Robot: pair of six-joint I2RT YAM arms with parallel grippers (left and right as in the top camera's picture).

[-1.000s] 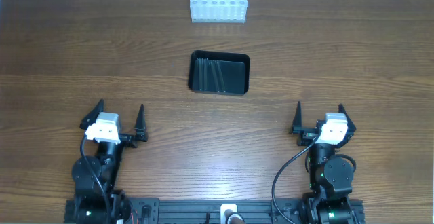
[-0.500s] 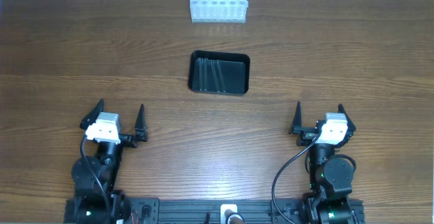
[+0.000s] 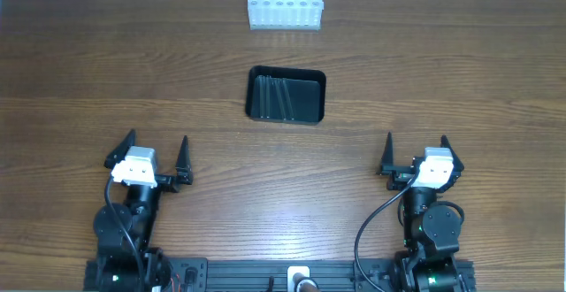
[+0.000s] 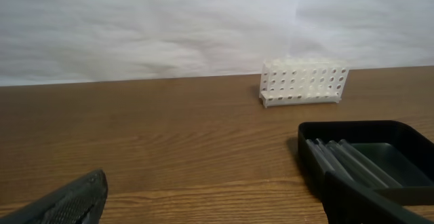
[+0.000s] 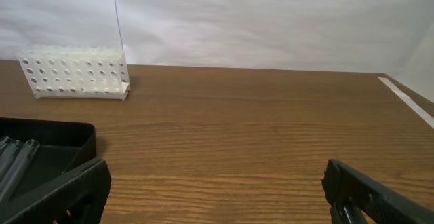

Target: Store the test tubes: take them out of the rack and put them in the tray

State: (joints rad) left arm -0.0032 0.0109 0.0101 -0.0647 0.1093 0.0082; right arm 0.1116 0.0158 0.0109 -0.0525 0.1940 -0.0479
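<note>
The test tubes (image 3: 277, 96) lie side by side in the tray (image 3: 250, 93). Being clear, any left standing could be missed. The rack (image 3: 285, 9), beyond the tray, looks empty, though I cannot be sure. The left gripper (image 3: 157, 137) and right gripper (image 3: 416, 138) gape wide, holding nothing, well short of the tray.

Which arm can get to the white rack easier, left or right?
Nearly a tie: the left fingers and right fingers sit open, about equally far from the rack. Perhaps left; it faces the rack a bit more squarely.
</note>
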